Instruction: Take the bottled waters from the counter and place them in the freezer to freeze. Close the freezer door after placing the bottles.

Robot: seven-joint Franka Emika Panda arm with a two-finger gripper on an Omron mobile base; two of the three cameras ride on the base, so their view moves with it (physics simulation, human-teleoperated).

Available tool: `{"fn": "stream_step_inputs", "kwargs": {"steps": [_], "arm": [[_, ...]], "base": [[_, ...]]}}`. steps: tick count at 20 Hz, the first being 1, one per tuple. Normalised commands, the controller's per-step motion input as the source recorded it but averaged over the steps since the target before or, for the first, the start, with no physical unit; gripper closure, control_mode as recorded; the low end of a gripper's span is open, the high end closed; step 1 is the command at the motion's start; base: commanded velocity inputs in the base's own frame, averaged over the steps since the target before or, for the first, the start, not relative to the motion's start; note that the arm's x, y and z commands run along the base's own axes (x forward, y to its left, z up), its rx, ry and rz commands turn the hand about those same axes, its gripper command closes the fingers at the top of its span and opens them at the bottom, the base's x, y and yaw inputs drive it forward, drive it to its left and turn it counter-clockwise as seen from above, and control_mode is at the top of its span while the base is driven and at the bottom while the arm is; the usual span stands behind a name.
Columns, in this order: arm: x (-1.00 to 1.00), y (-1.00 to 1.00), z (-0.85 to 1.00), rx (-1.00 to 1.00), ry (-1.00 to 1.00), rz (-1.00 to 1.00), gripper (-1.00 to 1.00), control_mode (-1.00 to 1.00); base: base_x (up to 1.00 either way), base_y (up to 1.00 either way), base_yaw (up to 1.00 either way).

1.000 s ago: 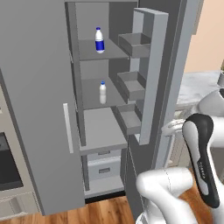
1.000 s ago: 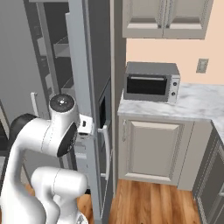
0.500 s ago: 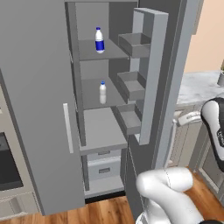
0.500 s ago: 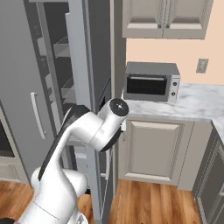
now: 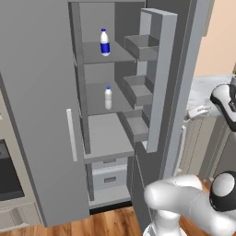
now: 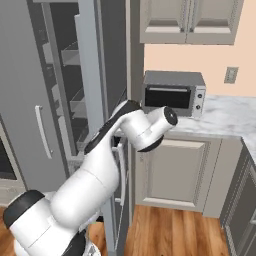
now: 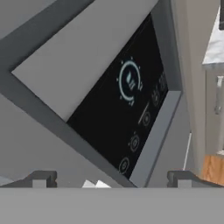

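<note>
The two small whitish plastic bottles with blue caps both stand upright inside the tall grey side-by-side freezer unit (image 5: 115, 55). The bottle with the wide blue label band (image 5: 104, 42) is on the top grey inner shelf (image 5: 99, 55), nearer its front edge. The plainer, slimmer bottle (image 5: 108, 97) is on the second shelf (image 5: 99, 99) directly below, well apart from the first. Under them a third shelf and two pale drawers (image 5: 109, 174) show.

The tall narrow flat grey freezer door with the pale vertical bar handle (image 5: 71, 134) stands closed to the left of the compartment. To the right of the shelves, a second grey door panel carrying three grey bins (image 5: 143, 90) on its inner face is open, edge-on to the left base camera.

The white arm rises from the lower right of the left base view and bends out to the right, its dark-jointed wrist (image 5: 225, 99) near the white grey-veined marble counter (image 5: 205, 87) over beige panelled cabinets. In the right base view the arm reaches up beside the fridge's front edge, close to the small grey toaster oven (image 6: 173, 94) on the counter.

The pincer (image 7: 111, 178) faces the dark dispenser recess (image 7: 127, 105) in a grey door, its two dark tips spread wide apart and holding nothing.
</note>
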Motion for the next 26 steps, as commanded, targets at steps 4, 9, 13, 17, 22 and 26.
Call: {"fn": "stream_step_inputs", "kwargs": {"steps": [4, 9, 13, 17, 22, 26], "arm": [[0.11, 0.0, -0.28, 0.05, 0.11, 0.1, -1.0, -1.0], [0.04, 0.0, -0.47, 0.05, 0.0, 0.14, -1.0, -1.0], [-0.01, 0.0, -0.6, 0.05, -0.26, 0.26, -1.0, -1.0], [0.0, 0.0, -0.37, 0.07, -0.22, 0.24, -1.0, -1.0], [0.0, 0.0, -0.04, 0.15, -0.14, 0.22, -1.0, -1.0], [-0.46, -0.18, 0.04, 0.21, -0.08, 0.21, -1.0, -1.0]], "base": [[0.0, 0.0, 0.0], [0.0, 0.0, 0.0], [0.0, 0.0, 0.0], [0.0, 0.0, 0.0], [0.0, 0.0, 0.0], [0.0, 0.0, 0.0]]}}
